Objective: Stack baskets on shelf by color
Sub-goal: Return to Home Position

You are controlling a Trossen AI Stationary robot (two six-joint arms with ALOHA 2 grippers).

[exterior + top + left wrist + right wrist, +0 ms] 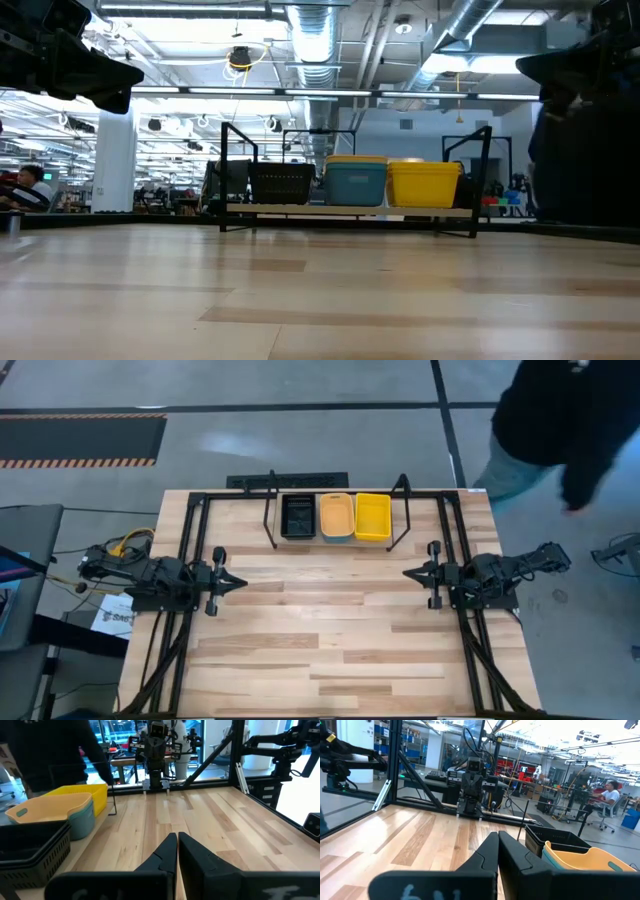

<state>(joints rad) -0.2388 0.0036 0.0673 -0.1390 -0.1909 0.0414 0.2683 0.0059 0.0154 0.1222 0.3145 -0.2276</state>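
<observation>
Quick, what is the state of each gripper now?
Left gripper: shut, holding nothing.
Right gripper: shut, holding nothing.

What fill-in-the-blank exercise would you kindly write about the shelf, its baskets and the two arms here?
1. On the shelf, the middle stack is topped by an ____ basket.
2. The yellow baskets stand at the end nearer the ____ arm.
3. The left end effector and right end effector, both clear of the shelf, have their fingers ____.
Missing words: orange; right; shut.
</observation>
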